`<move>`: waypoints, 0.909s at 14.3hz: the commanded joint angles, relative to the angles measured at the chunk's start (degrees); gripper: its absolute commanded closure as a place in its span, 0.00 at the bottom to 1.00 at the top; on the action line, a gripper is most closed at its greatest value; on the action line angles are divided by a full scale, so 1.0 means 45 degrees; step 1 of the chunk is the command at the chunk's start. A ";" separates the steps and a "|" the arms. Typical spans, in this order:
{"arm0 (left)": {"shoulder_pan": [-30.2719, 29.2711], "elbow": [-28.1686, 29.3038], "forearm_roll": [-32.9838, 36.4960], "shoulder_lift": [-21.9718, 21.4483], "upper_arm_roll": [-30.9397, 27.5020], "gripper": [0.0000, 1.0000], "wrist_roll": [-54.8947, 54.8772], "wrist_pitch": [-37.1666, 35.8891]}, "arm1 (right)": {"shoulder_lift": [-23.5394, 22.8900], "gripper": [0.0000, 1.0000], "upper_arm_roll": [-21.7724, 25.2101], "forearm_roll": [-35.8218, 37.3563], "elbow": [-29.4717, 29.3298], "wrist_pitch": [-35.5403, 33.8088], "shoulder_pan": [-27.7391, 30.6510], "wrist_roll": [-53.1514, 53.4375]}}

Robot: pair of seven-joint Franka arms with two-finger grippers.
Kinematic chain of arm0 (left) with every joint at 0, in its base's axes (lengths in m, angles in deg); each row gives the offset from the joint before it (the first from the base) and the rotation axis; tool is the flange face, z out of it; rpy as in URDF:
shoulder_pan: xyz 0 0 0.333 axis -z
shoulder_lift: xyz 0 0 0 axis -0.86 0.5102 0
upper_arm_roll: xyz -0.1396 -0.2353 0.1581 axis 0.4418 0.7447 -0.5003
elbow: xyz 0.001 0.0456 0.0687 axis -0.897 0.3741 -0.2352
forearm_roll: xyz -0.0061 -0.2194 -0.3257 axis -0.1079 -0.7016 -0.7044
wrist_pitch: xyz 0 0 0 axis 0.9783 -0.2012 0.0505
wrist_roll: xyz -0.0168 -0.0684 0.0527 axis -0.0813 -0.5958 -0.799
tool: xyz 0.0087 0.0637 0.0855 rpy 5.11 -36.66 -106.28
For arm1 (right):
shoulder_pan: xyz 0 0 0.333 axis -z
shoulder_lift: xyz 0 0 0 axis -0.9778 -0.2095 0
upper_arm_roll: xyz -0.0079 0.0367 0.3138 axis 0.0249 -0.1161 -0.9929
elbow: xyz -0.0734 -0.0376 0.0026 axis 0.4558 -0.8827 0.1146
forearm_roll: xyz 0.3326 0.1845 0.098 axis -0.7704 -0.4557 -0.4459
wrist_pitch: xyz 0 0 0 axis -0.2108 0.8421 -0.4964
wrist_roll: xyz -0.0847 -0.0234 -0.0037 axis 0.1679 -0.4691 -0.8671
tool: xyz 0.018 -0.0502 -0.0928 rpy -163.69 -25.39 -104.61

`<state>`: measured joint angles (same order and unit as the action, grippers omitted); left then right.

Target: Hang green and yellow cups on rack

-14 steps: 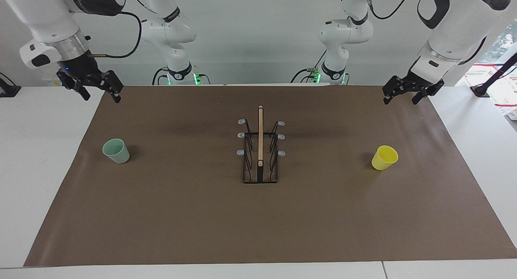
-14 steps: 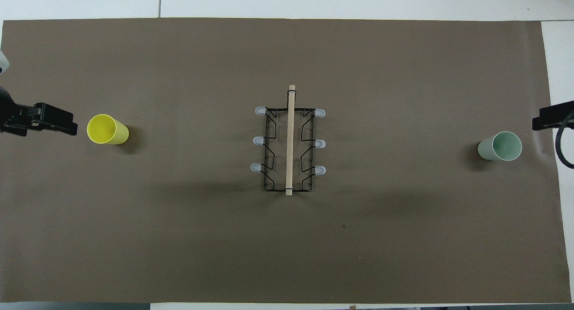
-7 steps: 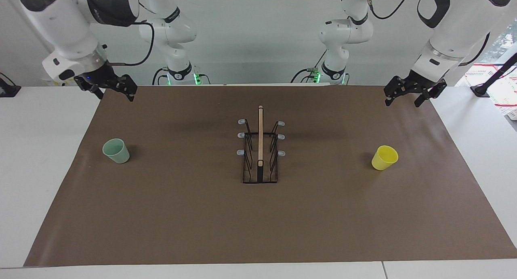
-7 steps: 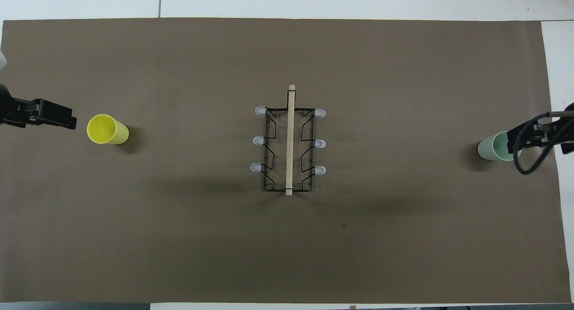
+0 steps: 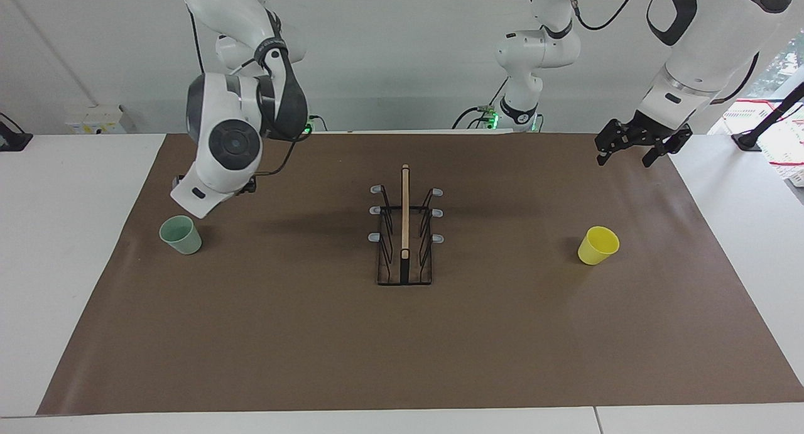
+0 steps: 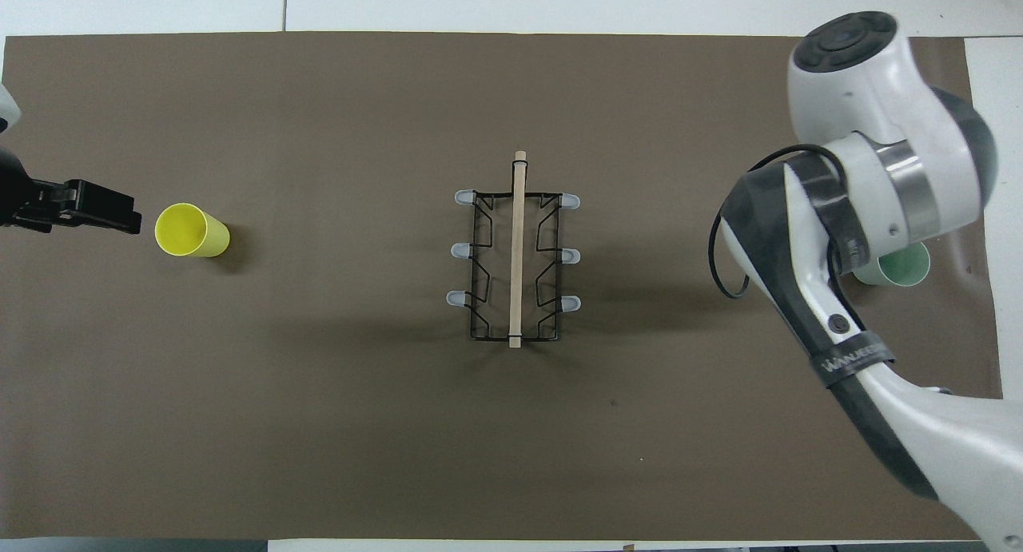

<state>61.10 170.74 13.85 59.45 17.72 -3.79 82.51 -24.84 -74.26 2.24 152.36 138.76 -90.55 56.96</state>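
The black wire rack with a wooden top bar stands mid-mat, all prongs bare; it also shows in the overhead view. The mint green cup stands upright toward the right arm's end, partly covered from above. The yellow cup stands upright toward the left arm's end. My left gripper is open and empty, raised over the mat's edge, apart from the yellow cup. My right gripper is mostly hidden under its own wrist, which hangs well above the green cup.
A brown mat covers the white table. A red and white crate sits off the mat at the left arm's end. A small box stands by the wall at the right arm's end.
My right arm has swung in over the mat and lowered its wrist, still well above the green cup. My left gripper has barely moved.
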 commanded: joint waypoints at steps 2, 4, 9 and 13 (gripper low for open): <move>-0.0121 0.1002 0.0062 -0.0759 0.0054 0.00 0.0572 0.0097 | -0.0683 0.00 -0.0119 0.2202 0.0496 -0.0285 -0.0296 -0.5719; -0.0160 0.1022 0.0023 -0.0683 0.0034 0.00 0.1662 0.0312 | -0.0662 0.00 -0.0429 0.3220 0.1221 0.0355 -0.0315 -0.6594; -0.1331 0.0164 -0.1616 0.0915 -0.0044 0.00 0.3164 0.0078 | -0.0019 0.00 -0.0723 0.5172 0.3993 0.3285 -0.0413 -0.6654; -0.2266 -0.1224 -0.2923 0.3025 -0.0102 0.00 0.5977 0.0097 | 0.0374 0.00 -0.0861 0.6870 0.5988 0.5163 -0.0472 -0.6751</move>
<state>52.90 169.61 3.84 67.81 17.27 17.03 83.24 -26.24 -77.89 29.09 173.27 158.25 -92.82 28.36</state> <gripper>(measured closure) 0.000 0.000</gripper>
